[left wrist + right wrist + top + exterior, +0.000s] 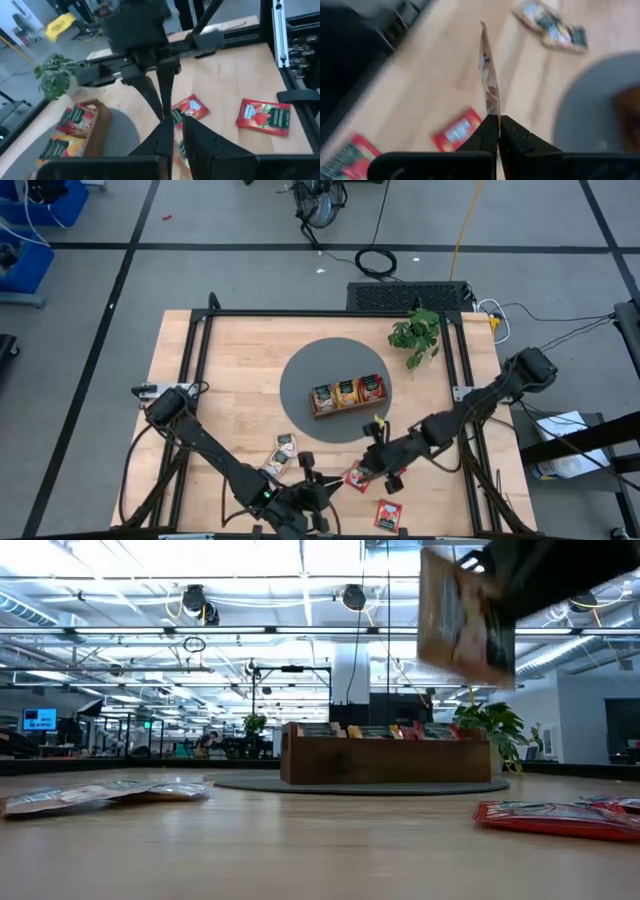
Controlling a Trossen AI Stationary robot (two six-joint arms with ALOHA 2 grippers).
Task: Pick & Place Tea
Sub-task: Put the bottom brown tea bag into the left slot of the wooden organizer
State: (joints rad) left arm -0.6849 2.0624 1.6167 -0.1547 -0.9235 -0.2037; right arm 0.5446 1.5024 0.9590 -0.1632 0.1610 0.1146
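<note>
My right gripper [498, 117] is shut on a pale tan tea sachet [489, 70], carried in the air over the table's near right part [378, 452]. In the low view that sachet [465, 615] hangs high above the wood. My left gripper [176, 125] hovers at the near edge [310, 480], its fingers a narrow gap apart, touching nothing. Two red sachets [357, 477] [389, 515] lie flat on the table, as do pale ones [283, 452]. The wooden tray [347, 393] holds more sachets standing on edge. My right gripper pinches the pale tan sachet between its two fingers at one end [493, 111]. The sachet shows edge-on in the right wrist view and sticks out past the fingertips. It is lifted clear, hanging below the gripper [540, 570] with its flat face toward the near edge.
The tray sits on a round grey mat [300, 390] at the table's middle. A small potted plant [417, 332] stands at the far right corner. Black frame rails run along the table's left and right sides. Bare wood lies left of the mat.
</note>
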